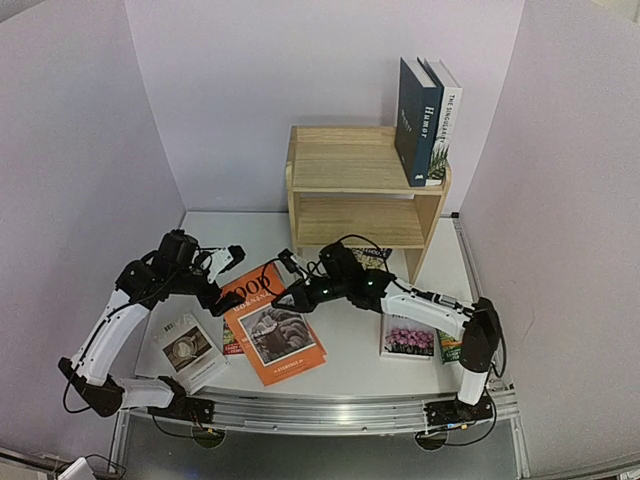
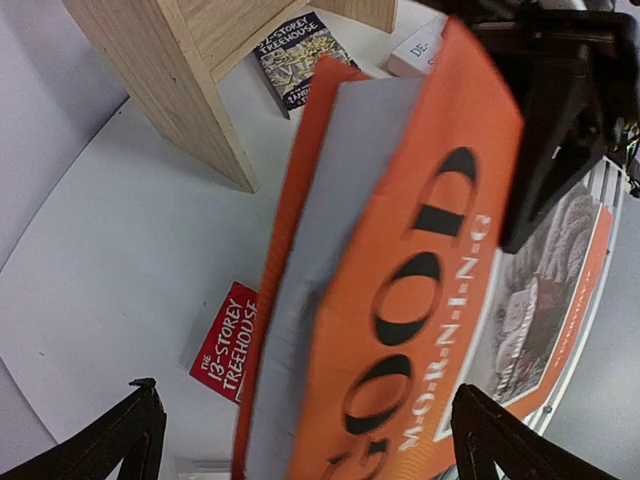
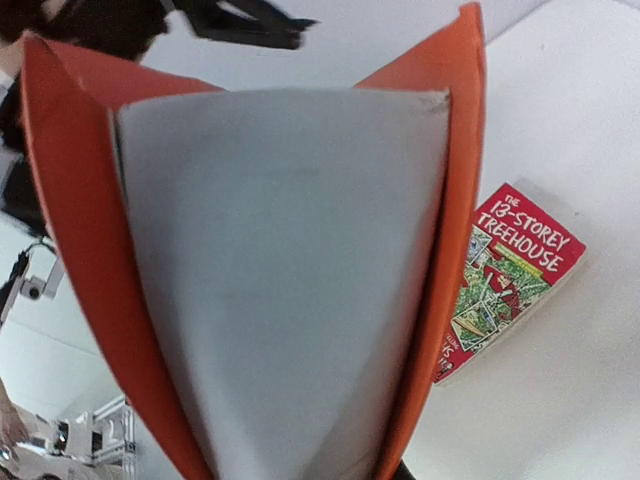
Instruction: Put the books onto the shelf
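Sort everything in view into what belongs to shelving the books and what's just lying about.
Belongs to the job:
wooden shelf
dark teal book and white book, already upright on top
orange Good Morning book
red 13-Storey Treehouse book
dark Treehouse book
white coffee-cup book
flower-cover book
green book

Lying about:
no stray items visible; only the metal rail

left arm (image 1: 108, 338) bent inward, left fingers (image 2: 128, 436) spread wide, right arm (image 1: 432, 311) stretched leftward, right fingers (image 2: 558, 135) spread apart

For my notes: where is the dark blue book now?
Top view: the dark blue book stands on the shelf top, right end, beside a white book.
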`<action>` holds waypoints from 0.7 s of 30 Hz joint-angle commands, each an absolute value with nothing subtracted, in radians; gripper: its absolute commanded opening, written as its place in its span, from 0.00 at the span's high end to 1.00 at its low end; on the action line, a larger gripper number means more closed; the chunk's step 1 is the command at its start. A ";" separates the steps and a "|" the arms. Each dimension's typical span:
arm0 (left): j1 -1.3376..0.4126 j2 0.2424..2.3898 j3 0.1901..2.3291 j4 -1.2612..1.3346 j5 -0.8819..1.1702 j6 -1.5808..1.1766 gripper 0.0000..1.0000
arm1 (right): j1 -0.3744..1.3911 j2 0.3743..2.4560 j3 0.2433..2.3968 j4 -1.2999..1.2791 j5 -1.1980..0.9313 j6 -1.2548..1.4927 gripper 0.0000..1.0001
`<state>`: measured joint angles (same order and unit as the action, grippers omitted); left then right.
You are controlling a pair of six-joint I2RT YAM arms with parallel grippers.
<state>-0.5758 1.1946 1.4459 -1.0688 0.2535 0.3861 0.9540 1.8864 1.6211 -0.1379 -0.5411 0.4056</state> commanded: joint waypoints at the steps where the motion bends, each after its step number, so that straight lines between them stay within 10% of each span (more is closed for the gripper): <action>1: -0.572 1.260 1.592 -1.203 0.388 0.376 0.00 | 0.956 1.742 1.582 -0.218 -0.589 0.147 0.83; 8: -0.572 1.349 1.698 -1.323 0.596 0.402 0.05 | 0.956 1.719 1.643 -0.249 -0.586 -0.038 0.83; 15: -0.572 1.378 1.776 -1.380 0.670 0.387 0.42 | 0.956 1.734 1.682 -0.263 -0.572 -0.145 0.86; 21: -0.572 1.370 1.738 -1.354 0.682 0.372 0.48 | 0.957 1.754 1.725 -0.264 -0.566 -0.189 0.90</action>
<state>-0.5751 1.3849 1.7295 -1.3312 0.6373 0.3883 0.9554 1.7397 1.6528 -0.2838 -0.5512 -0.1243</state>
